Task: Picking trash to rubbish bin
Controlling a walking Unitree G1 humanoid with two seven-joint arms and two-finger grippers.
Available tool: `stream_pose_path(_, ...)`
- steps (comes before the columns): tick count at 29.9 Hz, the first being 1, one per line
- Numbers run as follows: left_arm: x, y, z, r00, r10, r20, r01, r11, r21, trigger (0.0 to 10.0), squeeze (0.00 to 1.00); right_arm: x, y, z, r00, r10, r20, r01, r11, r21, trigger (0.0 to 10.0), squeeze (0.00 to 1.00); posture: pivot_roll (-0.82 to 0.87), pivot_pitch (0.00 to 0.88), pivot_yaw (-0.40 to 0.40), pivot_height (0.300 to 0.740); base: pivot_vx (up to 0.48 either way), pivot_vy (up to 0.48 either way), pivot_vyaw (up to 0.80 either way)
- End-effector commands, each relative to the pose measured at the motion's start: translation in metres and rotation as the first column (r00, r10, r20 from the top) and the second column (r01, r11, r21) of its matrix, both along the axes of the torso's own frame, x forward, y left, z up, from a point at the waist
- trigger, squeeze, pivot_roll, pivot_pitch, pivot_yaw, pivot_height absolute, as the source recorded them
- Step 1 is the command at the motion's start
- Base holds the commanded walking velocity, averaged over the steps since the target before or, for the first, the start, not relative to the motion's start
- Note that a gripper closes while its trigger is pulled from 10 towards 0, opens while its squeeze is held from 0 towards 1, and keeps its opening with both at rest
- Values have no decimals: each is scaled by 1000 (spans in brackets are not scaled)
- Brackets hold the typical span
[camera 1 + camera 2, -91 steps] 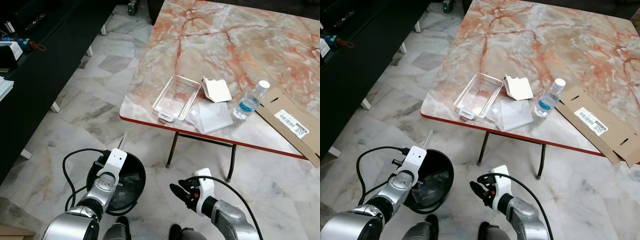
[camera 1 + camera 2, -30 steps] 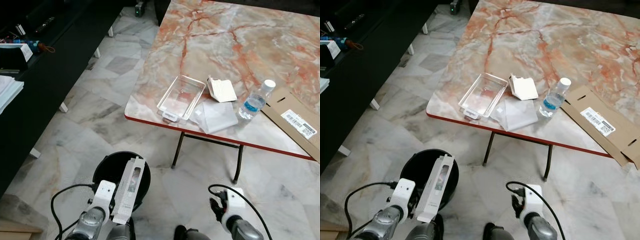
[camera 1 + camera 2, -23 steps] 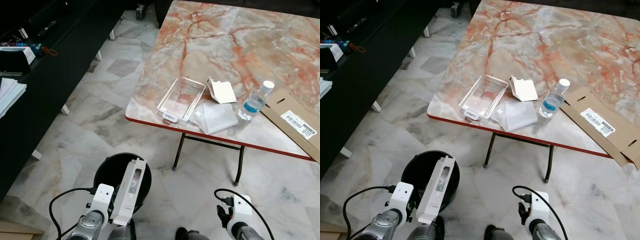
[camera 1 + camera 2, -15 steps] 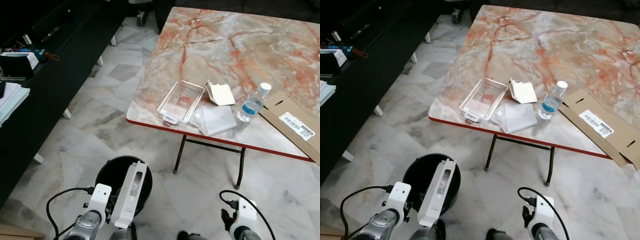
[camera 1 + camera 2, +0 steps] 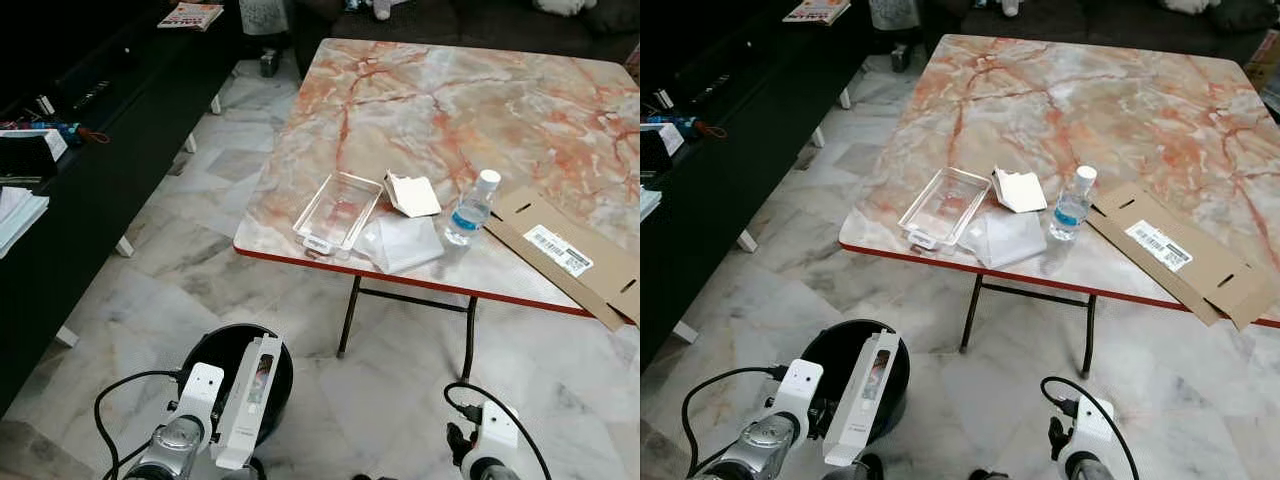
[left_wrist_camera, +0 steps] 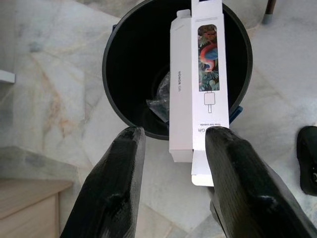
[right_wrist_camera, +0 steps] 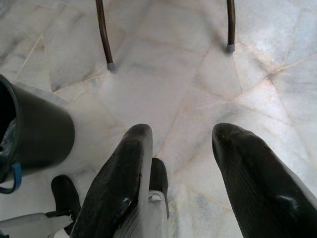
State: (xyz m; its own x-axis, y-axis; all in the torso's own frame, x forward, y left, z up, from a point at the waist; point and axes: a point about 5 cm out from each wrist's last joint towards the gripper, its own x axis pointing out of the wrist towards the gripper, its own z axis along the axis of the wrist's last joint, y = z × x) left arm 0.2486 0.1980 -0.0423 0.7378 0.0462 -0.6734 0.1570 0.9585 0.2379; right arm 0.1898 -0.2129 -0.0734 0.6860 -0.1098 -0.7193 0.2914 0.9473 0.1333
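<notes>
Over the black rubbish bin stood a long white carton, printed with a parrot and a cable drawing, resting across the bin's rim by the left gripper, whose two fingers were spread fairly wide with the carton against one of them; its far end reached across the bin's mouth, so it sat above the opening rather than inside; the fingers had no grip on it, and my judgement was that the carton could slip sideways and land on the marble floor beside the bin, or stay propped there on the rim; the bin already held some crumpled clear plastic at its bottom, and nothing else could be made out in it; beyond the bin, on the marble table, lay a clear plastic tray, apparently empty, with a white wrapper, a small water bottle and a flattened cardboard piece further from the bin; the right gripper hung with its fingers apart, holding nothing, on the far side of the robot from the bin.
</notes>
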Motion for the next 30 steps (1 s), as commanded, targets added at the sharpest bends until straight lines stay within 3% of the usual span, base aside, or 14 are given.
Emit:
stream_pose_path(1, -5, 3, -4, 1000, -4, -29, 4, 1000, 20, 10000, 0, -3, 2, -2, 1000, -8, -7, 8, 1000, 9, 10000, 0, 134, 94, 1, 740, 0, -240, 0)
stream_pose_path(5, -5, 3, -4, 1000, -8, -30, 8, 1000, 25, 10000, 0, -3, 4, -2, 1000, -16, -3, 16, 1000, 20, 10000, 0, 136, 85, 4, 740, 0, -182, -592)
stream_pose_path(23, -2, 2, -2, 1000, -17, -26, 18, 999, 27, 10000, 0, -4, 5, -3, 999, -34, 3, 34, 999, 25, 10000, 0, 133, 89, 5, 740, 0, -120, 0)
stream_pose_path(30, -2, 2, -1, 1000, -4, -23, 5, 1000, 24, 10000, 0, -3, 2, -2, 999, -53, 13, 53, 998, 23, 10000, 0, 129, 104, 4, 740, 0, -137, -533)
